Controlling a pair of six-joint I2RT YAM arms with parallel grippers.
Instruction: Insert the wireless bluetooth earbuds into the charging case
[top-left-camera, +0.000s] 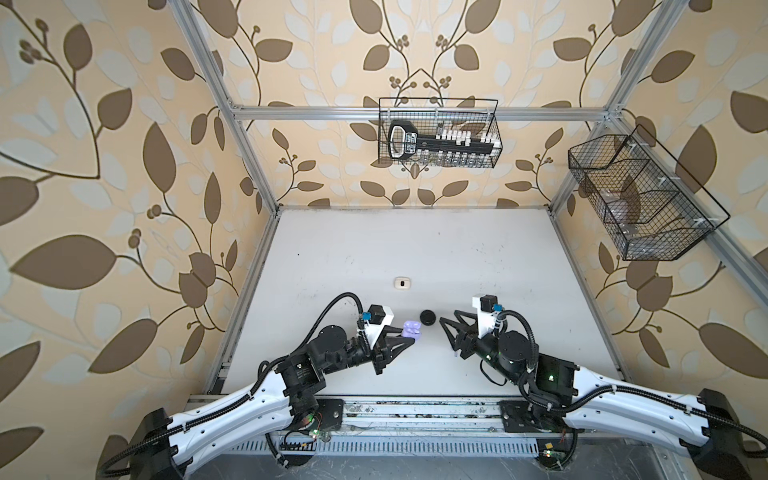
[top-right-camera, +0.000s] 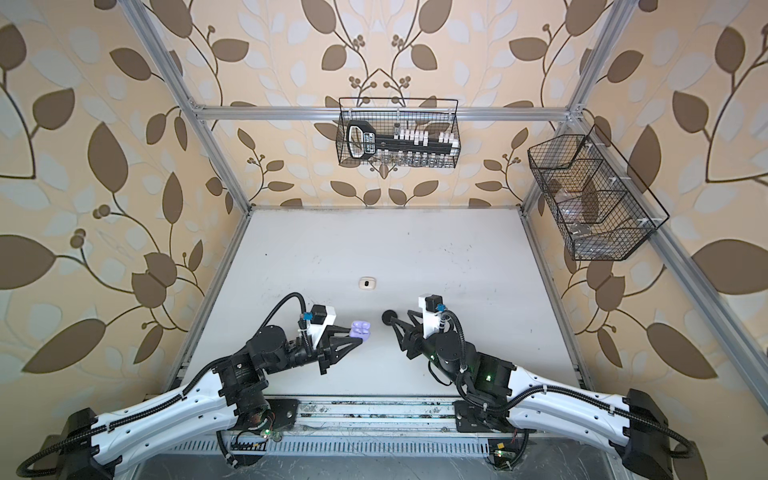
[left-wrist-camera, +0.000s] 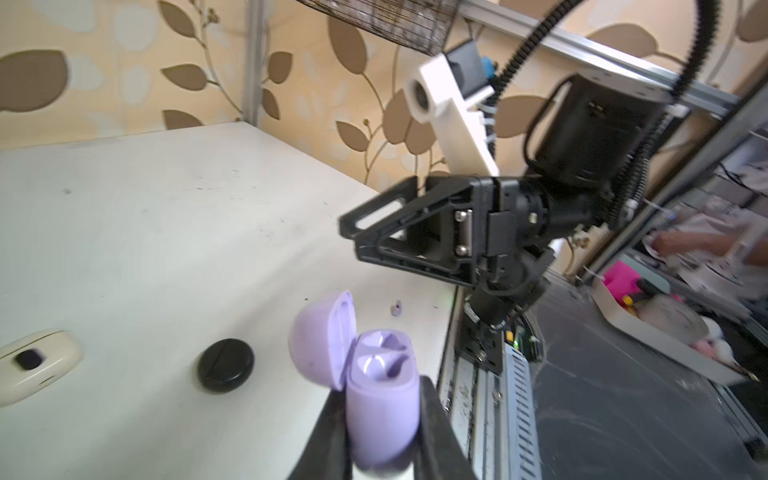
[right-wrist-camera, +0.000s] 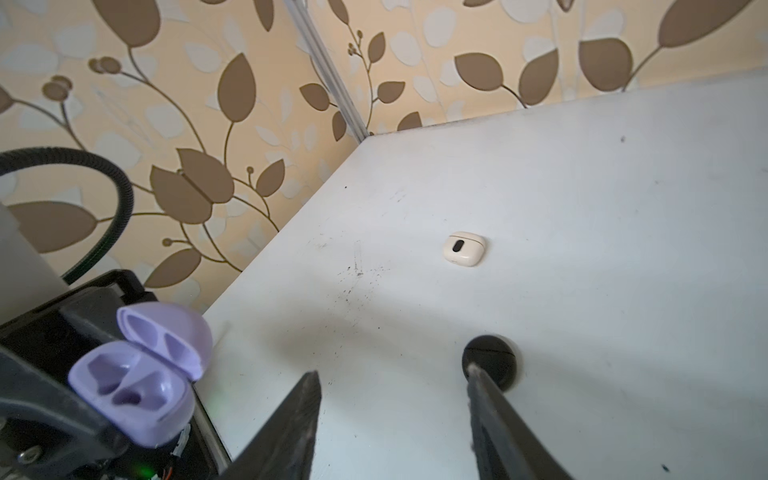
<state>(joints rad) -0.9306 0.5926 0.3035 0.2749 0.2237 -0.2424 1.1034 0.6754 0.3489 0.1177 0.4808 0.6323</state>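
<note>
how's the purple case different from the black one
The lavender case is open, lid hinged back; the black case is shut. The lavender case is gripped between the fingers of the left gripper; the black case lies free on the table. The lavender case is taller, the black case a flat disc. Both are small.

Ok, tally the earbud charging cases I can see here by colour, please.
Lavender: 1, the lavender plastic charging case, lid open, clamped in the left gripper.
Black: 1, the round black case, closed, on the white table.
Cream: 1, the rounded cream case, closed, on the table.
Total: 3
</note>
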